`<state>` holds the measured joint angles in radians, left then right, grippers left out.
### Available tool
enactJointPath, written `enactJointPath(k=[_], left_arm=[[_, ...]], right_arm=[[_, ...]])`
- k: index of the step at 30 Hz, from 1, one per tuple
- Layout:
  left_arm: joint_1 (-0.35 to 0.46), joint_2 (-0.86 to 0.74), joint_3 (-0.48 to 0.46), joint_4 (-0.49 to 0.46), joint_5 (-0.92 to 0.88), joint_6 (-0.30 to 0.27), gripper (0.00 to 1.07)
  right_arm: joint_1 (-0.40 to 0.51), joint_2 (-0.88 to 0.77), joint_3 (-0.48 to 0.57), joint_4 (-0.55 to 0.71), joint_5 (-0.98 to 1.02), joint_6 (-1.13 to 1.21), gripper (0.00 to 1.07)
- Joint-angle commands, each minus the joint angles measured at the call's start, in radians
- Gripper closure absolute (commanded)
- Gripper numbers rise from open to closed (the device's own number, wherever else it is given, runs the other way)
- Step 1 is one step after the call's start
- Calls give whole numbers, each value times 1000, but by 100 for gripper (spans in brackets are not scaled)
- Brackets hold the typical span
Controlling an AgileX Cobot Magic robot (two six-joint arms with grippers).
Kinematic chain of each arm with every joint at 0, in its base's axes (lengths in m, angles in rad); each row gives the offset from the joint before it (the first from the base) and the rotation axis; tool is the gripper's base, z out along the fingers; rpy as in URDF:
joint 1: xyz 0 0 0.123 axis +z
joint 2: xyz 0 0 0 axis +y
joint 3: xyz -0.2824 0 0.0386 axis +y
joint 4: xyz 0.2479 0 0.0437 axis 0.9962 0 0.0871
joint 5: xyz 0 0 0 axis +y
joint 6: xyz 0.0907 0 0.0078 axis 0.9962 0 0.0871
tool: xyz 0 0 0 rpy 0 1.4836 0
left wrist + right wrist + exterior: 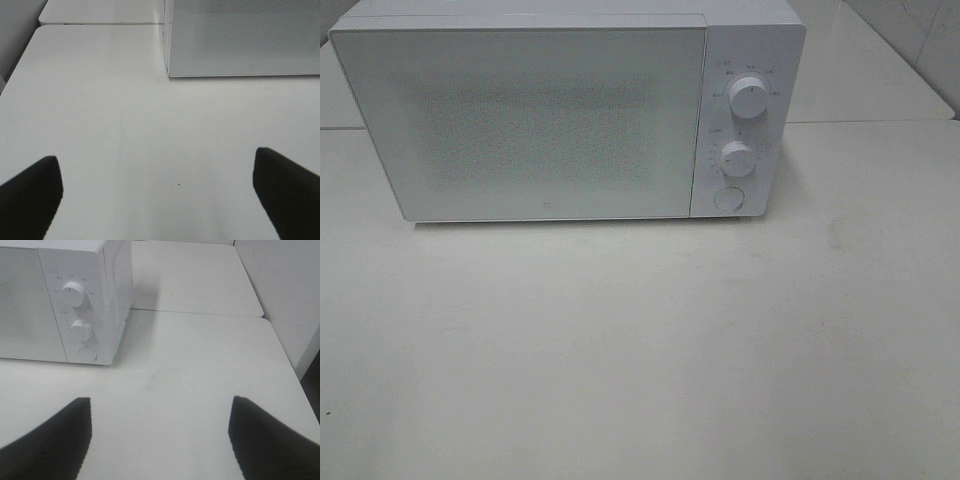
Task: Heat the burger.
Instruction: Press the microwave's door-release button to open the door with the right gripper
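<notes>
Nearest us, our left gripper [155,167] gapes wide above the white table [125,100], with nothing between its fingers. Our right gripper [160,402] is spread apart too, gripping nothing. Further back sits the white microwave [540,120], door closed, two knobs [751,98] above a round button [728,198]. The burger? We can't tell where it is.

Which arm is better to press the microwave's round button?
Right, likely. The open right claw faces the button, with bare table between; the open left claw faces only the door.
</notes>
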<state>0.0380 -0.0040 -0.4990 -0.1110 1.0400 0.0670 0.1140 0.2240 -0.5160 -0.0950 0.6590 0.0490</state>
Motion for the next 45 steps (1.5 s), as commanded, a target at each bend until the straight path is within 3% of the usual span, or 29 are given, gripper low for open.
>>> enactJointPath(k=[1,36,40,45], left_arm=[[1,-21,3,-1,-1,2,9],[1,-21,3,-1,-1,2,9],[1,-21,3,-1,-1,2,9],[1,-21,3,-1,-1,2,9]], right_arm=[[-8,76,26,2,-121,6,33],[-7,892,62,1,-1000,64,34],[-6,988,124,32,-1224,58,34],[3,1046,176,112,-1314,28,34]])
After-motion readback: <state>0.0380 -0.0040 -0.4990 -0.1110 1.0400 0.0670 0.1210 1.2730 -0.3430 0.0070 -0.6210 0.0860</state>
